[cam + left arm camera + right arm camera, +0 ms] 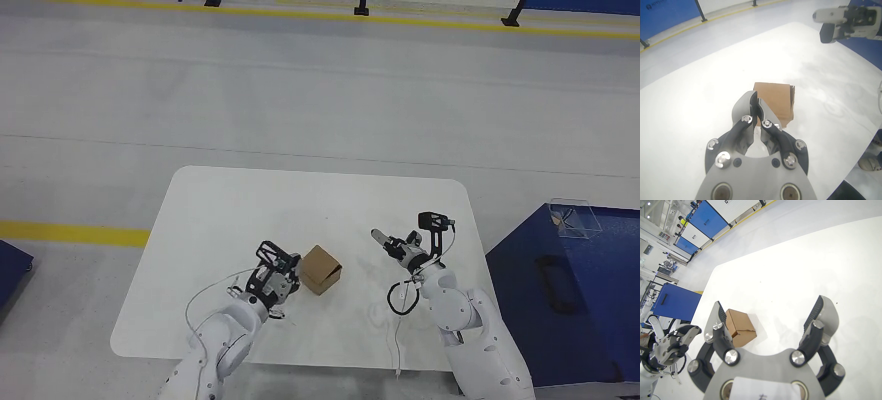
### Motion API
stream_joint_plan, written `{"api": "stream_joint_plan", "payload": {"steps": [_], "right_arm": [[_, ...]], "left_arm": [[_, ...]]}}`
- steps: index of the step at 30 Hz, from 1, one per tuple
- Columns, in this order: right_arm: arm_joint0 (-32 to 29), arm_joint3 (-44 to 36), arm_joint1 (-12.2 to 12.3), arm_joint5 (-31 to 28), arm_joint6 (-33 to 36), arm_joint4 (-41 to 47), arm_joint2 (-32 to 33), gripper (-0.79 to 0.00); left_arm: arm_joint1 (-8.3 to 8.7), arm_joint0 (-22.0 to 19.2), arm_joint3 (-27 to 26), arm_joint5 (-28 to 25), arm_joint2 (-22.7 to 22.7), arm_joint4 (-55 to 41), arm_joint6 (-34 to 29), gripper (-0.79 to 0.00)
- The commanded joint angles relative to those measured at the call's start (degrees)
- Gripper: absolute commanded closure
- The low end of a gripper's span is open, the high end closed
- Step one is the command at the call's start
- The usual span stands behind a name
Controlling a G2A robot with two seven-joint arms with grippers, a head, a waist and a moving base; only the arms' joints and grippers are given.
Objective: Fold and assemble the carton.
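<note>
Carton (321, 268) sits folded on surface (250, 220); left pincer (755, 98), clenched empty just beside it, likely to nudge; right pincer (770, 303) released, apart.

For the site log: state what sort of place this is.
Likely an industrial robot test hall: a pale floor marked with yellow lines, blue partition panels on stands, and equipment racks beyond the white table.

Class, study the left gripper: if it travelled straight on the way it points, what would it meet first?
Most likely the small brown cardboard carton, lying just ahead of the left gripper; the gap is unclear.
</note>
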Motion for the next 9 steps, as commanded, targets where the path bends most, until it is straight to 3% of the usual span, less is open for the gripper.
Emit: {"api": "stream_joint_plan", "payload": {"steps": [1, 2, 3, 4, 5, 7, 9], "right_arm": [[0.0, 0.0, 0.0, 0.0, 0.0, 0.0, 0.0, -0.785], [0.0, 0.0, 0.0, 0.0, 0.0, 0.0, 0.0, -0.785], [0.0, 0.0, 0.0, 0.0, 0.0, 0.0, 0.0, -0.785], [0.0, 0.0, 0.0, 0.0, 0.0, 0.0, 0.0, -0.785], [0.0, 0.0, 0.0, 0.0, 0.0, 0.0, 0.0, -0.785], [0.0, 0.0, 0.0, 0.0, 0.0, 0.0, 0.0, -0.785], [0.0, 0.0, 0.0, 0.0, 0.0, 0.0, 0.0, -0.784]], "left_arm": [[0.47, 3.4, -3.1, 0.0, -1.5, 0.5, 5.0, 0.0], [0.69, 5.0, -4.1, 0.3, -2.5, 0.8, 7.6, 0.0], [0.84, 6.0, -4.6, 0.8, -3.1, 1.3, 9.2, -0.219], [0.84, 6.0, -4.6, 0.8, -3.1, 1.3, 9.2, -0.785], [0.82, 5.8, -4.6, 0.6, -3.0, 1.2, 8.9, -0.002], [0.86, 6.1, -4.7, 0.8, -3.2, 1.3, 9.9, -0.016], [0.84, 6.0, -4.6, 0.8, -3.1, 1.3, 9.3, -0.132]]}}
